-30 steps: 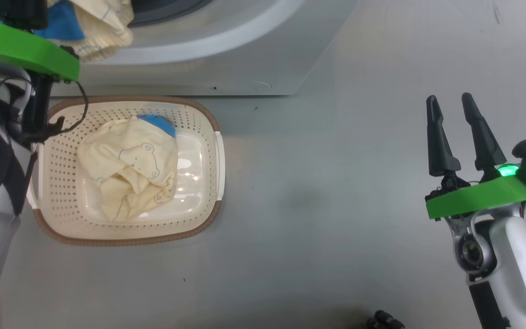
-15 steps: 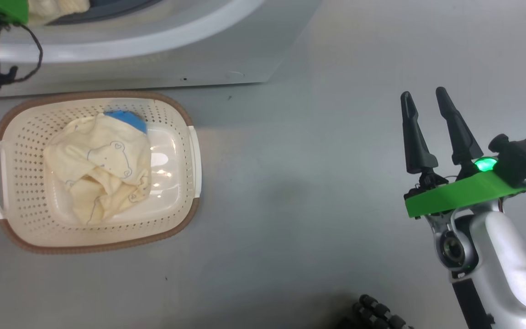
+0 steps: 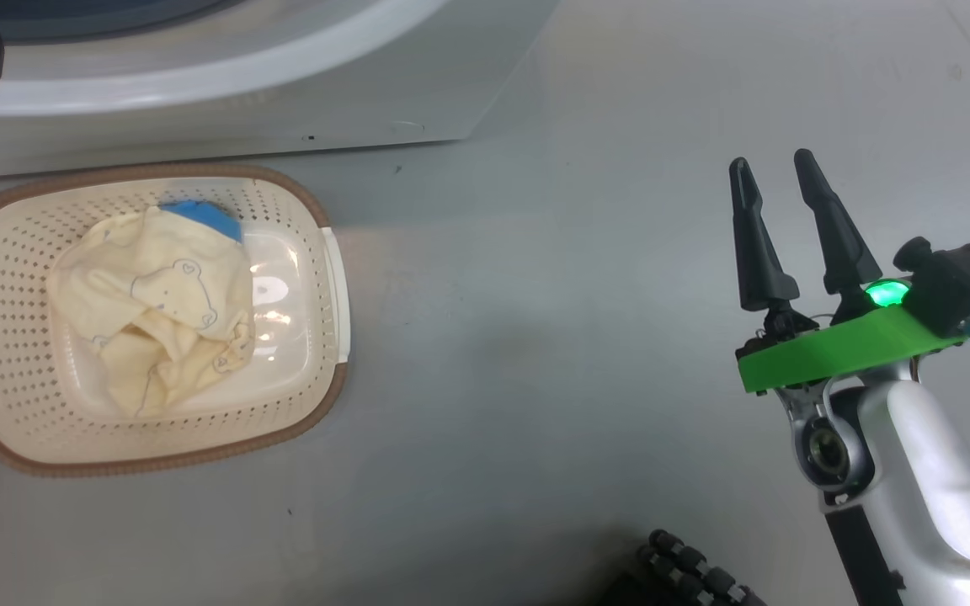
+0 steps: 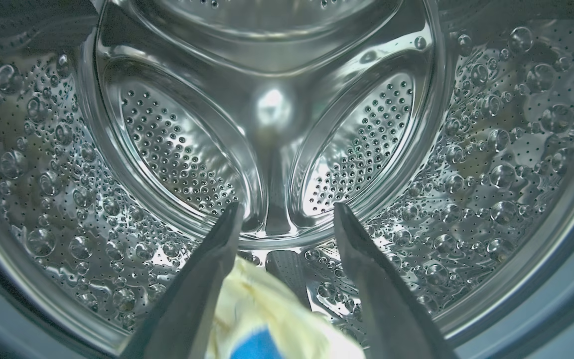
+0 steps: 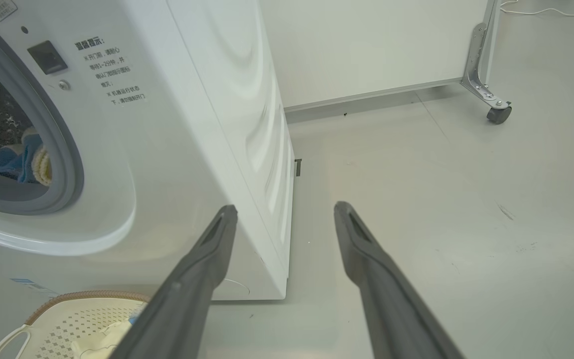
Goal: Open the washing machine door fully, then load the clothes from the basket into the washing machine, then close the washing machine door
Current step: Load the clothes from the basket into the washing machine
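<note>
Left hand [image 4: 287,209]: inside steel drum [image 4: 167,149], fingers spread wide, gripping nothing; yellow garment [image 4: 267,314] lying between them.
Right hand [image 3: 770,160]: wide open, empty, above floor [image 3: 535,337].
Basket [image 3: 317,404]: beside washing machine [image 3: 283,109], containing second garment [image 3: 157,311].

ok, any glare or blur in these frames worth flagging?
Head view: specular hotspots on the glossy bottom of the cream perforated plastic basket. Left wrist view: bright glare at the hub of the steel perforated drum; the pale yellow garment with blue trim is close and out of focus. Right wrist view: evenly lit, print on the big white washing machine sharp.
</note>
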`<state>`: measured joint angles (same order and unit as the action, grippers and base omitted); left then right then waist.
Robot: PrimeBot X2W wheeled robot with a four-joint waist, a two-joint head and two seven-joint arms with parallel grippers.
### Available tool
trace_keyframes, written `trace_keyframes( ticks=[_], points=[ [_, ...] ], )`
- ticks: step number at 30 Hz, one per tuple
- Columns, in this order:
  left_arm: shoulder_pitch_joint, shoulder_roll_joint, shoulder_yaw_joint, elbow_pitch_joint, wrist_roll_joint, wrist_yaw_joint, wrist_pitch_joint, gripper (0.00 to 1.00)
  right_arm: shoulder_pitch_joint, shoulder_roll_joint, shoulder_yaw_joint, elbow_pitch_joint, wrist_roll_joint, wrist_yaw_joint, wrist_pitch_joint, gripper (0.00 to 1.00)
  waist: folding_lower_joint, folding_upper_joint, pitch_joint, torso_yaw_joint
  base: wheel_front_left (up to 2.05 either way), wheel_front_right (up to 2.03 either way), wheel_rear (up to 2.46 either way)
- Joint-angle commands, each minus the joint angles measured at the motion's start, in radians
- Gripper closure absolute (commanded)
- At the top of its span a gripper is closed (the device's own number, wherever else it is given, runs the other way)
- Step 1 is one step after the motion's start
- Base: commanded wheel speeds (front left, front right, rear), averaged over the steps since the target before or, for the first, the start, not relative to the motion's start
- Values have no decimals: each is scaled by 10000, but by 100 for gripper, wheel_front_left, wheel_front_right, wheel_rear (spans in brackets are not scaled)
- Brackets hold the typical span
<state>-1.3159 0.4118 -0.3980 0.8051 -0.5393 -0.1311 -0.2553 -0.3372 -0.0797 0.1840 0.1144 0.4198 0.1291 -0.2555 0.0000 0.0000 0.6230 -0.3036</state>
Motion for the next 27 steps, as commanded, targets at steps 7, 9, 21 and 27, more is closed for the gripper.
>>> trace_keyframes(
  ticks=[7,9,21,27],
  points=[
    [146,231,444,-316,271,4,-65,0,-20,48,63,-272,16,16,-63,0,0,0,-118,130,0,0,0],
    [290,154,461,-353,302,4,-65,0,-50,31,66,-259,10,16,-63,0,0,0,-163,170,0,0,0],
    [1535,-385,968,-911,602,4,-65,0,-38,-218,-150,-250,-35,16,-63,0,0,0,-556,564,0,0,0],
    [2649,-597,1246,-1449,708,4,-65,0,5,-417,-202,-203,-63,16,-63,0,0,0,-964,834,0,0,0]
  ],
)
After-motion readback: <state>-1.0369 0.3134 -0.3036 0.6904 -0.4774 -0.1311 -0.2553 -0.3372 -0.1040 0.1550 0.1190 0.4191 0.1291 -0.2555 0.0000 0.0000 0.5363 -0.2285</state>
